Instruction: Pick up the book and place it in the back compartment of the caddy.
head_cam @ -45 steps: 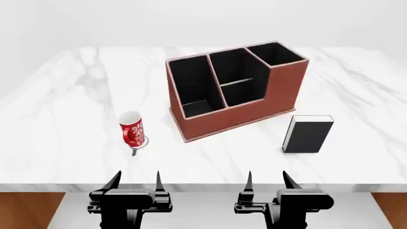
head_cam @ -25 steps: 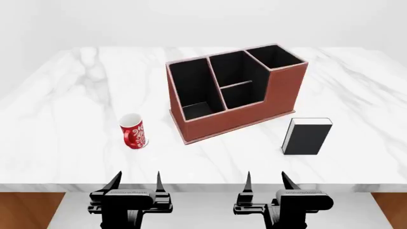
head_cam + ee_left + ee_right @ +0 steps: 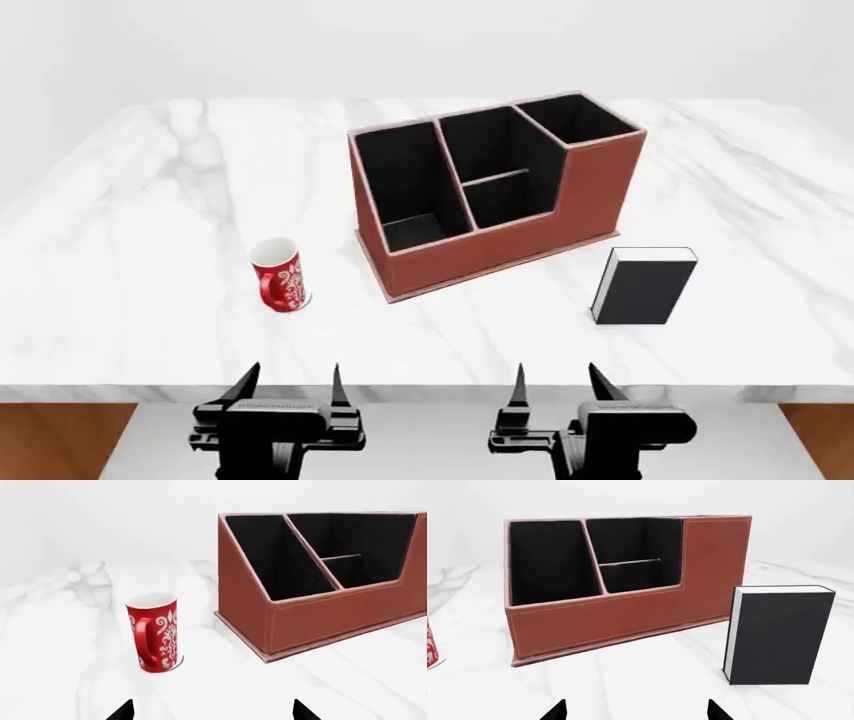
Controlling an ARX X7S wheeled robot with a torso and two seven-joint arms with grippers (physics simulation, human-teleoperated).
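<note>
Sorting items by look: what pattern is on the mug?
Red with white swirls on the mug, clearest in the left wrist view.

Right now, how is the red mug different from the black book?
The mug is red with white swirls; the book is plain black with white page edges. The mug is round with a handle; the book is a flat-sided block. In the head view the mug stands left of the caddy, the book right of it. Both stand upright on the marble table, untouched by either gripper.
</note>
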